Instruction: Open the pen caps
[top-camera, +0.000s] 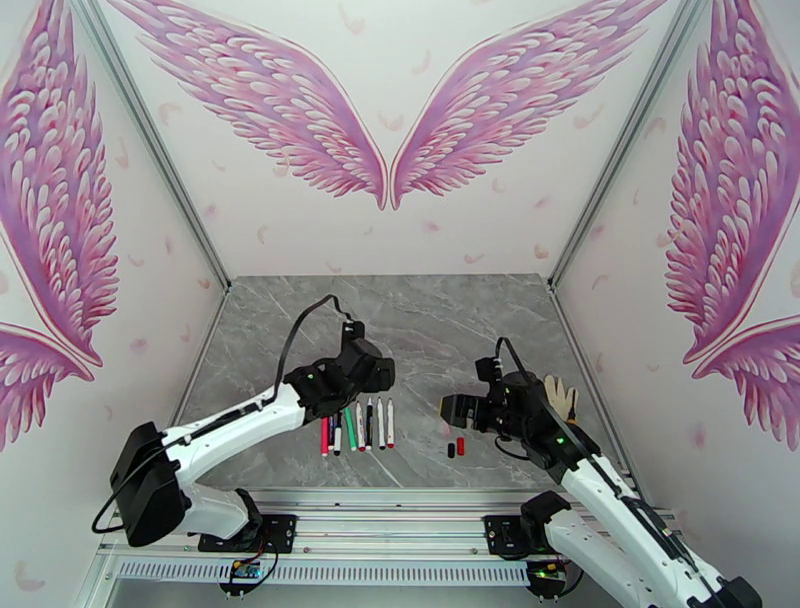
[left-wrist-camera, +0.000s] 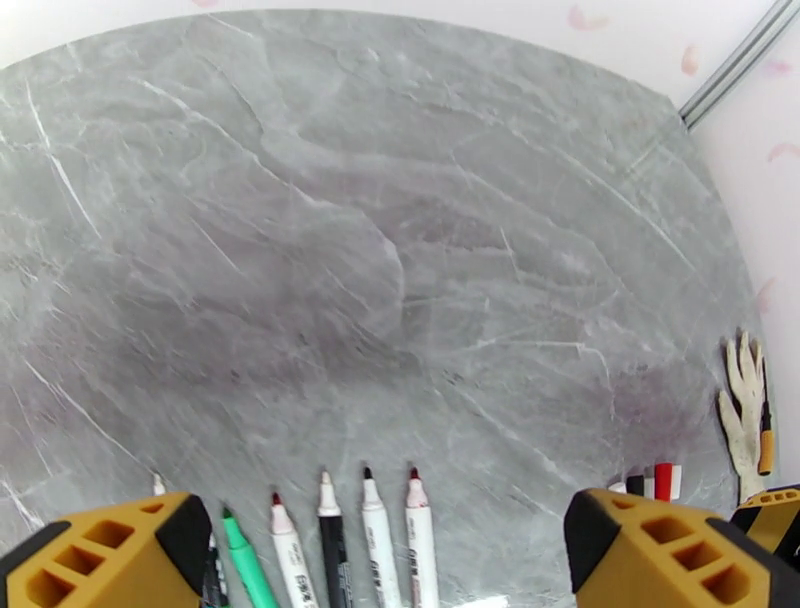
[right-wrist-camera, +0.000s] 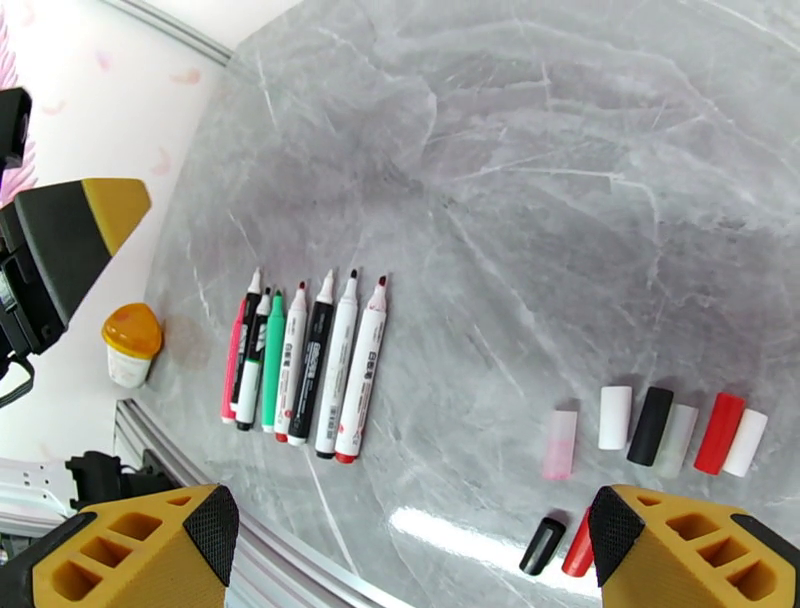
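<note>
Several pens (right-wrist-camera: 300, 365) lie side by side with bare tips pointing to the far side, also seen in the top view (top-camera: 356, 426) and the left wrist view (left-wrist-camera: 345, 545). Loose pen caps (right-wrist-camera: 660, 425) in white, black, red and pale pink sit in a row to their right, and a black cap (right-wrist-camera: 542, 545) and a red cap (right-wrist-camera: 578, 545) lie nearer (top-camera: 456, 446). My left gripper (left-wrist-camera: 390, 530) hovers open over the pens' tips (top-camera: 365, 375). My right gripper (right-wrist-camera: 412, 520) is open, above the caps (top-camera: 455, 408).
A small hand-shaped beige object (left-wrist-camera: 745, 410) lies at the table's right edge (top-camera: 562, 395). A small pot with an orange lid (right-wrist-camera: 130, 345) stands left of the pens. The table's near edge meets a metal rail (top-camera: 400, 500).
</note>
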